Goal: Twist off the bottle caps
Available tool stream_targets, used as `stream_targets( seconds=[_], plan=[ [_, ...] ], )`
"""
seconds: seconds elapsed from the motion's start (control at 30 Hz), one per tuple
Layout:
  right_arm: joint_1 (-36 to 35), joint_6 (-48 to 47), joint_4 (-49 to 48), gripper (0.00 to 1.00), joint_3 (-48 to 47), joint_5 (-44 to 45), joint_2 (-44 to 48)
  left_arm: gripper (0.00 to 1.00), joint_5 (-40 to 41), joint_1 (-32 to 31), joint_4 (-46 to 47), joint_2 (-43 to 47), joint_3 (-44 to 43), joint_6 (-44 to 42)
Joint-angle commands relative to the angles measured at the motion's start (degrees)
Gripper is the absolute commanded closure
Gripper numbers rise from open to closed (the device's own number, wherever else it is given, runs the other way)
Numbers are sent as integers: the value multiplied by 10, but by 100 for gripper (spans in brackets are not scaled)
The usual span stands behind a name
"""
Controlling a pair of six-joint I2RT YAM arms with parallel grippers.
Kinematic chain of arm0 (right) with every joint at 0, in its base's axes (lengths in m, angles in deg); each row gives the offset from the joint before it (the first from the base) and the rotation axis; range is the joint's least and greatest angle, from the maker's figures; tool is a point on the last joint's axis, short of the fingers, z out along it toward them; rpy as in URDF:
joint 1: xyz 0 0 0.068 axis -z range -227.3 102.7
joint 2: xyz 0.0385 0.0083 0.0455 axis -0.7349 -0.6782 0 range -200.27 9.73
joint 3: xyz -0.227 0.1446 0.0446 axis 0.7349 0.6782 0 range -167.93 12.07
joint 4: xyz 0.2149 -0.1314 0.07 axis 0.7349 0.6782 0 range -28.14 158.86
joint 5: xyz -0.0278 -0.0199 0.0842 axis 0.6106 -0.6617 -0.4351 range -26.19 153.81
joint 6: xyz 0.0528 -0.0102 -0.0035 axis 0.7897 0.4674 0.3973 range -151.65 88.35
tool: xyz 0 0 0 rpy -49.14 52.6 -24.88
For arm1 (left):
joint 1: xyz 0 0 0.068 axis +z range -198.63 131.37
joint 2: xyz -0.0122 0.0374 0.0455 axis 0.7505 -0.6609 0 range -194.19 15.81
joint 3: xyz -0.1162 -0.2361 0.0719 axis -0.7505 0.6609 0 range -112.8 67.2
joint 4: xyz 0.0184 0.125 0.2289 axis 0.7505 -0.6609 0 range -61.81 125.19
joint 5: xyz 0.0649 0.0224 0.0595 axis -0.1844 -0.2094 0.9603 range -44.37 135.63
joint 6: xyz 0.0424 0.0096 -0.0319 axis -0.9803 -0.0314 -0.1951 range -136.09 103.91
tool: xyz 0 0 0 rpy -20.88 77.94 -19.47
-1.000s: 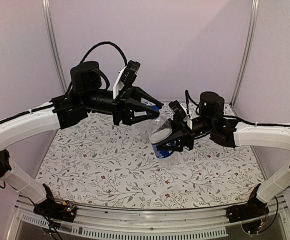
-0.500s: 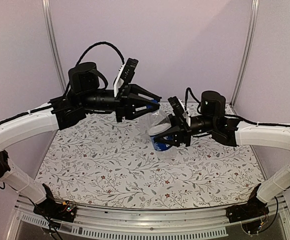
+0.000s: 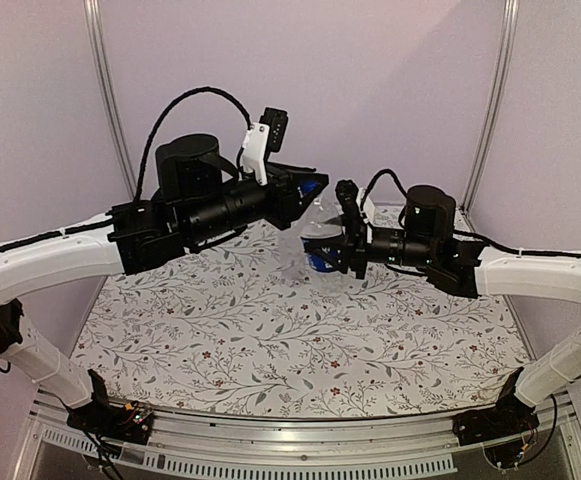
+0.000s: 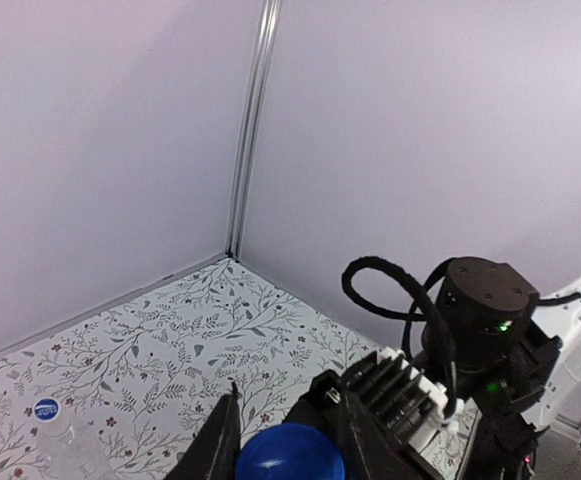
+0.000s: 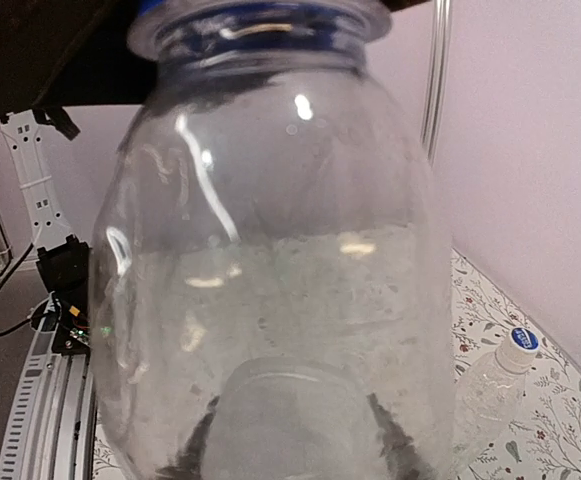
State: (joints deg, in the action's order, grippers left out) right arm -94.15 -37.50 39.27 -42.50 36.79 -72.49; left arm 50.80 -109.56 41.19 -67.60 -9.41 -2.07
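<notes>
A clear bottle with a dark blue label band point(image 3: 319, 240) is held up above the table between both arms. My right gripper point(image 3: 347, 245) is shut on its body; in the right wrist view the bottle point(image 5: 270, 250) fills the frame and my fingers point(image 5: 195, 445) show dimly through it. My left gripper point(image 3: 306, 190) is shut on its solid blue cap point(image 4: 290, 458), with the jaws on either side of the cap. The plain bottle point(image 5: 485, 390) stands on the table with its whitish, blue-topped cap point(image 5: 518, 340) on. It also shows in the left wrist view point(image 4: 65, 445).
The floral table mat point(image 3: 220, 330) lies below the arms. Lilac walls and a corner post point(image 4: 253, 120) close the back. The right arm's wrist and cable point(image 4: 480, 320) sit just past the blue cap.
The right gripper has moved the labelled bottle toward the back. The left gripper, open beside the bottle's top before, has turned and closed on the blue cap.
</notes>
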Motion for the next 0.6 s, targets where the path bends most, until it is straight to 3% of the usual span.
stream_targets(
  seconds=[0.0,0.37,0.43,0.57],
  plan=[
    [-4,-6,-30,60,22,96,21,99,67,-22,-22,-20,-22,31],
    [-4,-12,-42,60,51,39,45,70,61,-21,-17,-9,-17,8],
    [-3,-13,-41,60,53,17,51,63,51,-18,-12,-2,-12,2],
    [-3,-18,-29,60,52,-27,56,38,14,-14,-5,11,-4,-17]
  ],
)
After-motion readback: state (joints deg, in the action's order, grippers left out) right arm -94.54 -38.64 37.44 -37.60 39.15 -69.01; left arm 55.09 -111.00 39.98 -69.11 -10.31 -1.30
